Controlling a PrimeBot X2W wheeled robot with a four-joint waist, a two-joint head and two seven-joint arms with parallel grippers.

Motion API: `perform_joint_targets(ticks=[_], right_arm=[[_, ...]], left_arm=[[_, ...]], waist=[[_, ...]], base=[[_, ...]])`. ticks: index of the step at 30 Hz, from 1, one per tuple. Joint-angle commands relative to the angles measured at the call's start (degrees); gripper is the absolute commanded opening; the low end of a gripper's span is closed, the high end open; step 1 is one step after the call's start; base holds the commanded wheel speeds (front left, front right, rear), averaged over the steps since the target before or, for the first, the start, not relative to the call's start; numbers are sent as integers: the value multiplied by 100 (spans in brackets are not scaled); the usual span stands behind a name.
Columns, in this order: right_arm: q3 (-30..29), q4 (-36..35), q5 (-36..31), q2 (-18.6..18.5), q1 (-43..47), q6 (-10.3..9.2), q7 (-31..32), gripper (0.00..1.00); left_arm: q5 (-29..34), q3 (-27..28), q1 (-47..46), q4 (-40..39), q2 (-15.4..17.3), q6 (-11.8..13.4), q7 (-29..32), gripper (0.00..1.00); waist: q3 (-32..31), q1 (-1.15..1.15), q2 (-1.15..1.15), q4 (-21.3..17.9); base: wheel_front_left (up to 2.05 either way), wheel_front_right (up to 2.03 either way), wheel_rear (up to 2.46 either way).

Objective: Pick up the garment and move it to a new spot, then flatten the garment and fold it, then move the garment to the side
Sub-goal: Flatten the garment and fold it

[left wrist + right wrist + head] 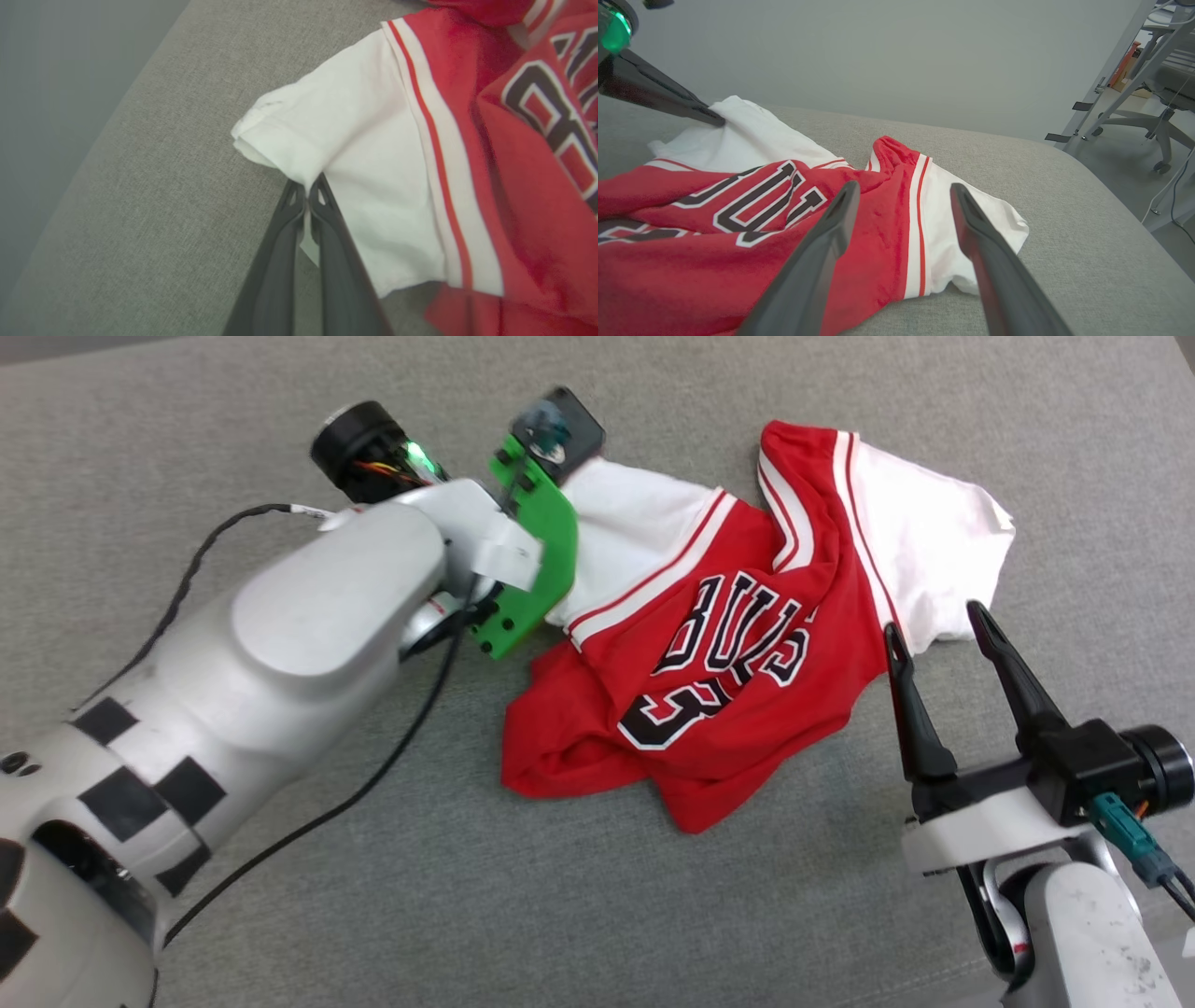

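The garment [728, 709] lies crumpled on the grey surface, a red jersey with white sleeves and black lettering facing up. My left gripper [307, 193] is shut on the edge of the left white sleeve [355, 154], with white cloth pinched between its fingers; its dark fingers [668, 100] reach the sleeve in the right wrist view. In the head view the green wrist mount [537, 555] hides the fingertips. My right gripper [938, 621] stands open just short of the other white sleeve [934, 551], nothing between its fingers [822, 252].
A grey fabric-covered table [560, 915] carries everything. A black cable [308, 821] hangs along my left arm. The table's rounded right edge [1111, 196] drops off toward a metal frame [1106, 74] and an office chair [1162, 121].
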Motion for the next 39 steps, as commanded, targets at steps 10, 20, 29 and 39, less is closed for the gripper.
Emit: perform_joint_targets(ticks=[10, 20, 29, 39], right_arm=[[-250, 66, -110, -64, 547, -4, -53, 100], [-213, 193, -138, -159, 652, -4, -53, 100], [-213, 283, -162, -202, 653, -4, -53, 100], [-360, 258, -192, -213, 788, -4, -53, 100]], left_arm=[[-370, 357, 817, -15, 1267, 108, -1159, 0], [-1001, 582, 2024, 211, 2170, 560, -1423, 0], [-1484, 588, 2758, 867, 2006, 517, -1437, 0], [-1407, 686, 2421, 1273, 1764, 326, -1898, 100]], waist=[[-749, -1, 0, 724], [-845, -1, 0, 875], [-835, -1, 0, 815], [-1043, -1, 0, 1042]], base=[[0, 0, 0], [0, 0, 0], [0, 0, 0], [0, 0, 0]])
